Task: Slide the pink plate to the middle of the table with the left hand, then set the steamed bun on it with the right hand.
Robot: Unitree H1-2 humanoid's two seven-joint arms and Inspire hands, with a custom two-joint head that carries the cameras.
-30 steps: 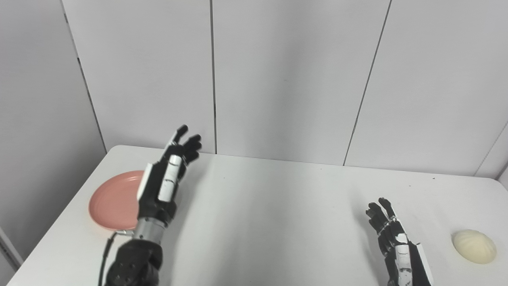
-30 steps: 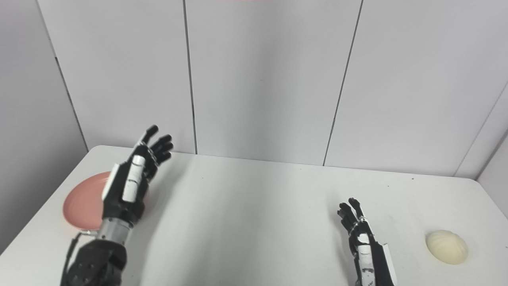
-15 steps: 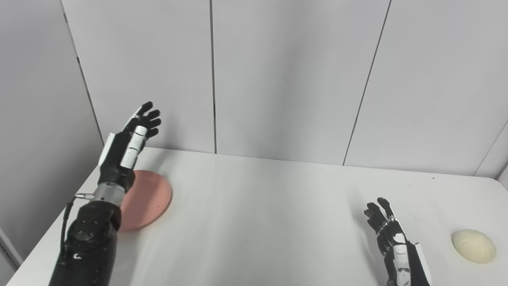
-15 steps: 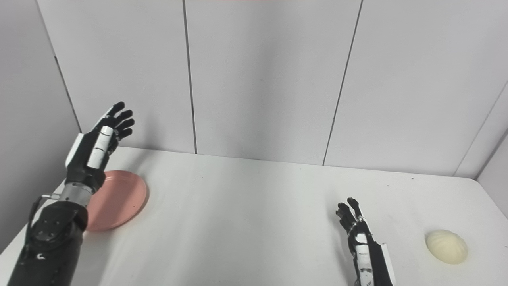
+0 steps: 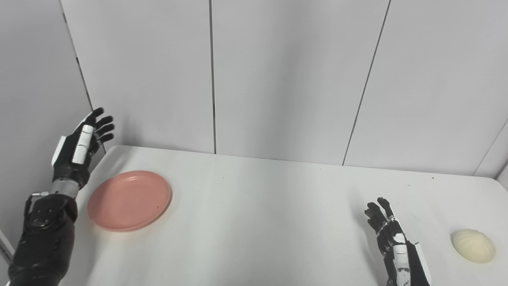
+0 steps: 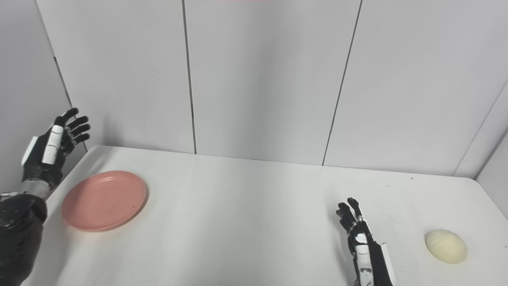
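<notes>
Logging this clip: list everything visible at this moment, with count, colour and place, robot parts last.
plate: 1, pink, near the table's left edge, empty
steamed bun: 1, cream, near the table's right edge
table: 1, white, across the lower half of the view
wall panels: grey-white, behind the table
left hand: 1, black and white, open, raised beyond the plate's left side, not touching it
right hand: 1, black and white, open, left of the bun, apart from it
</notes>
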